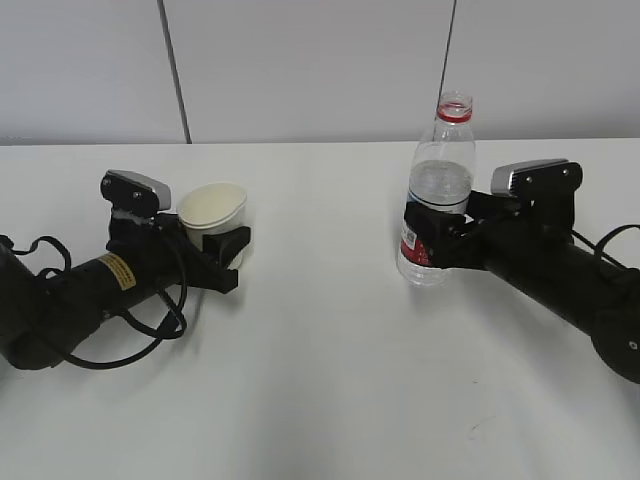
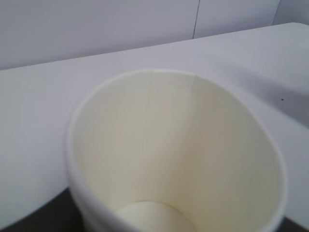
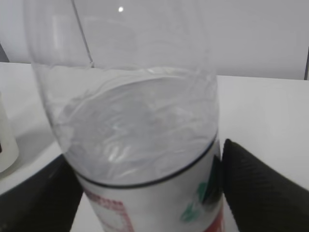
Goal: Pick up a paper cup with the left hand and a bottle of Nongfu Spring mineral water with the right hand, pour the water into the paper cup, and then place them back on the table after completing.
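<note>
The white paper cup (image 1: 213, 212) sits in my left gripper (image 1: 225, 245), which is shut on it just above the table (image 1: 320, 380), mouth tilted towards the camera. In the left wrist view the cup (image 2: 169, 140) fills the frame and its inside looks dry. My right gripper (image 1: 428, 240) is open around the Nongfu Spring bottle (image 1: 437, 190) at its red-and-white label. The bottle is upright and uncapped, with its base at the tabletop. The water (image 1: 440, 185) fills about two thirds of it. In the right wrist view black fingers (image 3: 260, 188) flank the bottle (image 3: 140, 145).
A grey panelled wall (image 1: 320, 60) runs behind the table's back edge. Loose black cables (image 1: 140, 330) lie by the left arm. A white rounded thing (image 3: 6, 140) shows at the left edge of the right wrist view.
</note>
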Robot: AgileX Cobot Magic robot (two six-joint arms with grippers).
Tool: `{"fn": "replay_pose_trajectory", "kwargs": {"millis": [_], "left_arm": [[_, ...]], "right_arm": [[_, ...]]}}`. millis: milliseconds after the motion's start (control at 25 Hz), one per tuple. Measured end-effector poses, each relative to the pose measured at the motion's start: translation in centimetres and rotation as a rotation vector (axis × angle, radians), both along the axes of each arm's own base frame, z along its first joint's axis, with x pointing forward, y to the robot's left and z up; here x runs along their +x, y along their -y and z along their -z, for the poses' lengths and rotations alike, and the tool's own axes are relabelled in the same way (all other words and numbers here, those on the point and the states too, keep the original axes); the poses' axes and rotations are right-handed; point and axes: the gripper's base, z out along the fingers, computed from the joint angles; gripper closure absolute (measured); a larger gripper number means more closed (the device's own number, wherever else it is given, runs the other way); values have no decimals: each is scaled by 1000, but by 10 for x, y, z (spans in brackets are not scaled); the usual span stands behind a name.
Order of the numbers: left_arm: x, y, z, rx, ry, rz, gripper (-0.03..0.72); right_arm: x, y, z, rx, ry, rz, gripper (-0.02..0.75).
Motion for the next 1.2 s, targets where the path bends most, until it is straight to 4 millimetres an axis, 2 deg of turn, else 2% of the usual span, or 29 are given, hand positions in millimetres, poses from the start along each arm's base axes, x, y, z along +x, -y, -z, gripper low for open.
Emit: {"fn": "replay_pose_trajectory", "kwargs": {"millis": [200, 440, 840, 1200], "left_arm": [[0, 0, 0, 0, 0, 0, 307], [0, 0, 0, 0, 0, 0, 307], [-2, 2, 0, 9, 2, 35, 307], [-11, 11, 2, 26, -7, 175, 307]], "right_arm": [[11, -3, 6, 14, 0, -15, 90], [16, -4, 4, 17, 16, -20, 95], [17, -4, 4, 16, 20, -20, 256], [17, -4, 4, -9, 32, -24, 277]]}}
